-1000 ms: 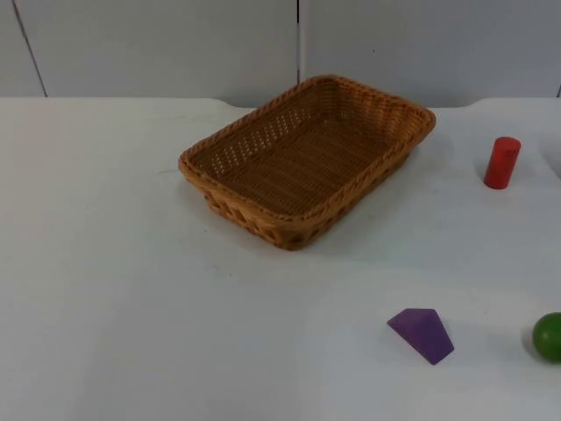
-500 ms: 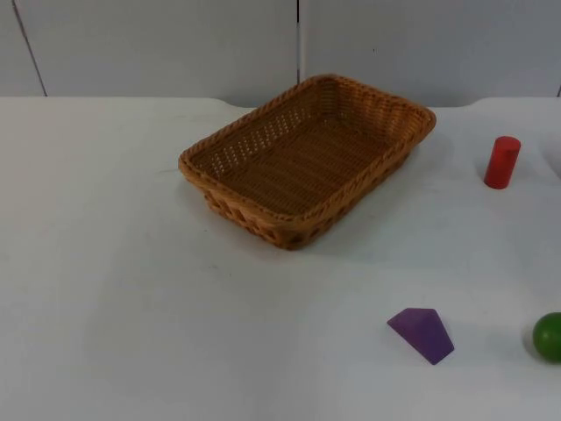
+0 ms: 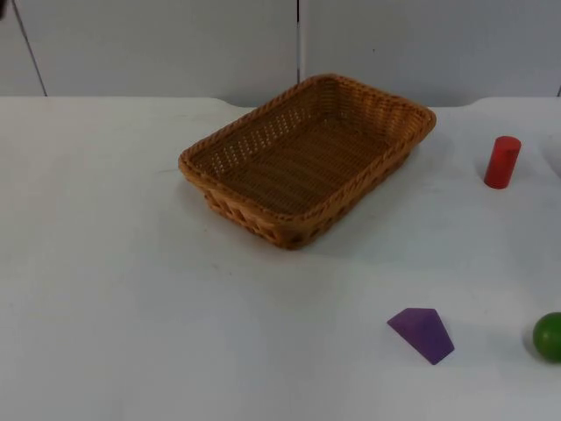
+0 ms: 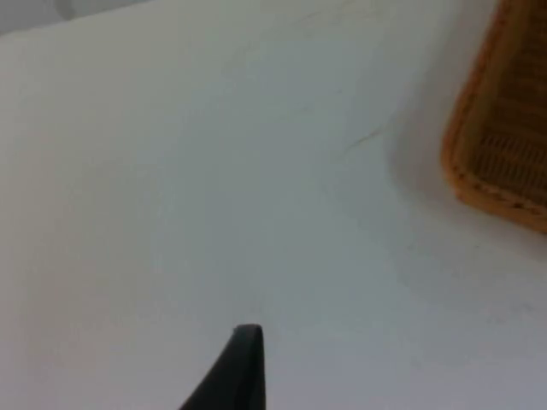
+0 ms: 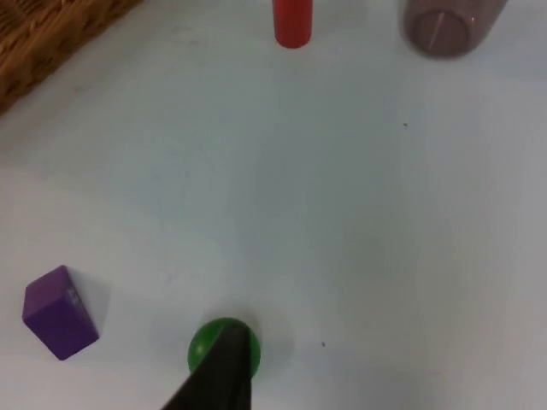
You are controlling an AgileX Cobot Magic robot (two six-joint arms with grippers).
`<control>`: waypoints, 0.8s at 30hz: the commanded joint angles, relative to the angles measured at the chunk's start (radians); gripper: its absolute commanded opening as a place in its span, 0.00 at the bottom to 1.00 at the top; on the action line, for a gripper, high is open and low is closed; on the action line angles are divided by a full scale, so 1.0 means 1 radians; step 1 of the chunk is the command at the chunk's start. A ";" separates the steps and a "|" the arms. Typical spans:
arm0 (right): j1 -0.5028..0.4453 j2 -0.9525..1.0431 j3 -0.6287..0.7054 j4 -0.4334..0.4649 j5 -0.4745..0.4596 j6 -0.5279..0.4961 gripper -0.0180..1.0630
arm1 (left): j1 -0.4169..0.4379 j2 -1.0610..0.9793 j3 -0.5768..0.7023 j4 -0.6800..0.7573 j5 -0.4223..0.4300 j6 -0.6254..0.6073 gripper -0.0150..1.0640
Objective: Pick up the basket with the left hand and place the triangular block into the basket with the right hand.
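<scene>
— Anything moved since a second ago?
— Nothing on the table [image 3: 131, 289]; only a dark bit of the left arm [image 3: 3, 9] has come into the top view's upper left corner.
— Where is the left gripper [image 4: 239, 363]?
— Over bare table, with the basket [image 3: 307, 158] off to one side, apart from it. One black fingertip shows, so whether it is open or closed I cannot tell.
— And the right gripper [image 5: 224, 367]?
— Above the table, its fingertip overlapping the green ball [image 5: 214, 343]. Its state I cannot tell either.
— The block?
— The purple block [image 3: 422, 333] lies on the near table, well apart from the basket, with the ball to its right. A red cylinder [image 3: 502, 162] stands right of the basket, and a grey cup [image 5: 444, 26] is beside it.
</scene>
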 commanded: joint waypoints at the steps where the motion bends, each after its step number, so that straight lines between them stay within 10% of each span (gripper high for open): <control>1: -0.006 0.001 -0.004 -0.012 -0.022 -0.008 0.99 | -0.046 0.073 -0.083 -0.024 0.043 0.048 0.99; 9: -0.006 0.001 -0.004 -0.052 -0.024 0.008 0.99 | -0.192 0.483 -0.472 -0.012 0.128 0.106 0.99; 24: -0.006 0.001 -0.004 -0.050 -0.020 0.010 0.99 | -0.194 1.185 -1.290 -0.048 0.385 0.148 0.99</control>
